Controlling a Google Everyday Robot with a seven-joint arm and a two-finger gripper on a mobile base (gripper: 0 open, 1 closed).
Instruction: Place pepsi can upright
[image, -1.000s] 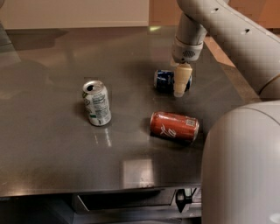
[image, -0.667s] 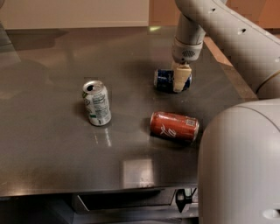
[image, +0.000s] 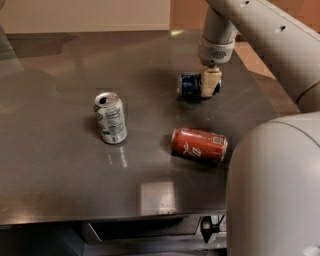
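Note:
The pepsi can (image: 189, 84), dark blue with a silver end, is on its side at the back right of the grey table (image: 60, 175). My gripper (image: 210, 83) comes down from above and is shut on the can's right part. Its cream fingers (image: 207, 82) cover that end. The can seems slightly off the tabletop, with a dark shadow under it.
A white and green can (image: 111, 117) stands upright at the left middle. A red cola can (image: 199, 144) lies on its side in front of the pepsi can. My arm's large grey body (image: 272, 190) fills the right foreground. The table's right edge (image: 265, 87) is close by.
The gripper and the pepsi can have moved slightly up and away together. The other two cans have not moved.

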